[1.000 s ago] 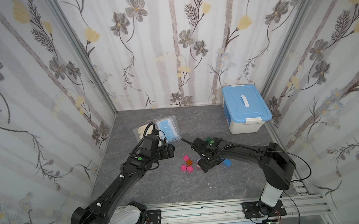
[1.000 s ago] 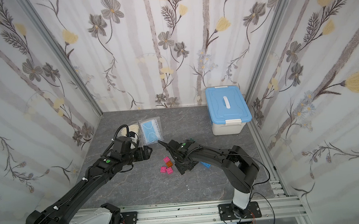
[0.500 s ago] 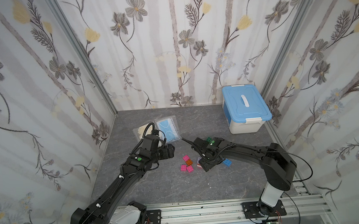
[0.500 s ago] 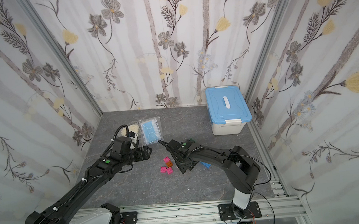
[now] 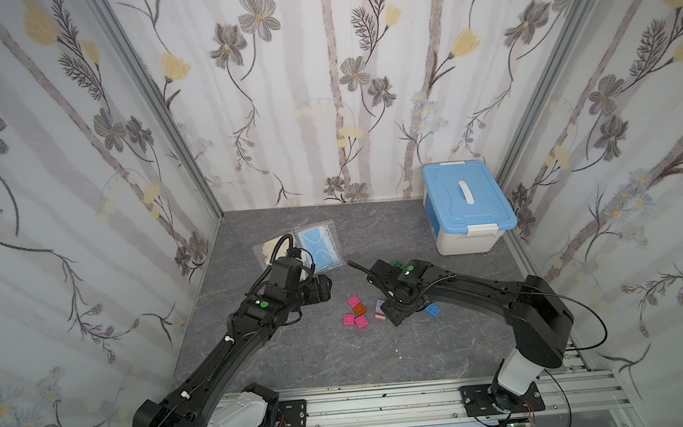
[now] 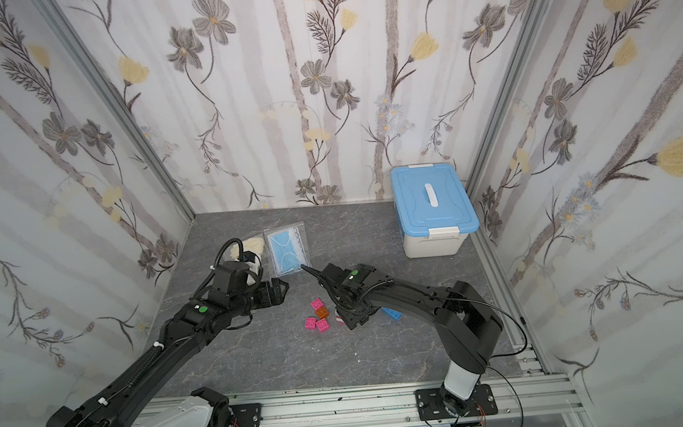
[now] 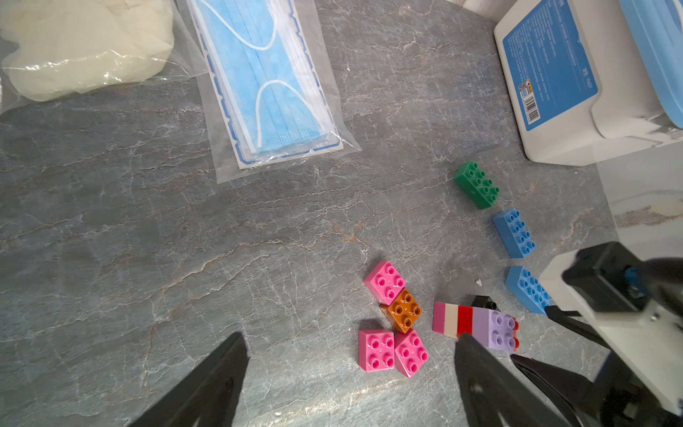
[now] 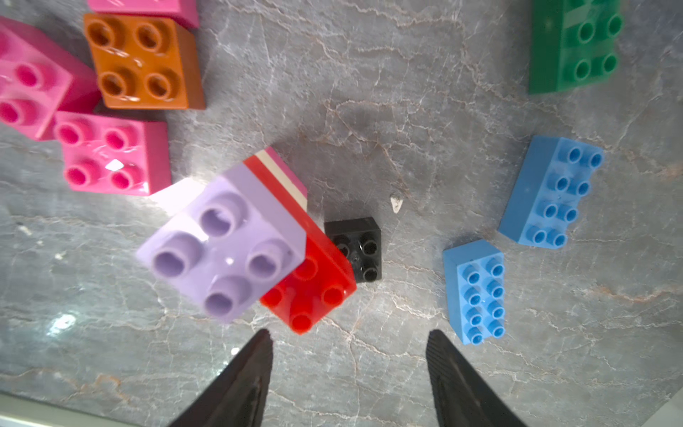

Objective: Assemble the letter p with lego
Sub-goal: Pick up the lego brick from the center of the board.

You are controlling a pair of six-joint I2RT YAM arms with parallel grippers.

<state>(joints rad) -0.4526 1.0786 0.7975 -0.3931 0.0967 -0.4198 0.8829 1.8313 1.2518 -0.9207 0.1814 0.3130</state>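
Right pincer [image 8: 348,332] seemingly narrowed slightly, jaws apart near lego stack [image 8: 221,240], left pincer [image 7: 349,335] spread wide

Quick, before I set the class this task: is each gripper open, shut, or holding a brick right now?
Left gripper: open, holding nothing.
Right gripper: open, holding nothing.

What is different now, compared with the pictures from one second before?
The right arm has shifted slightly to the right. The right gripper stays open by the stacked bricks, and the left gripper stays open too. No brick was taken or released.
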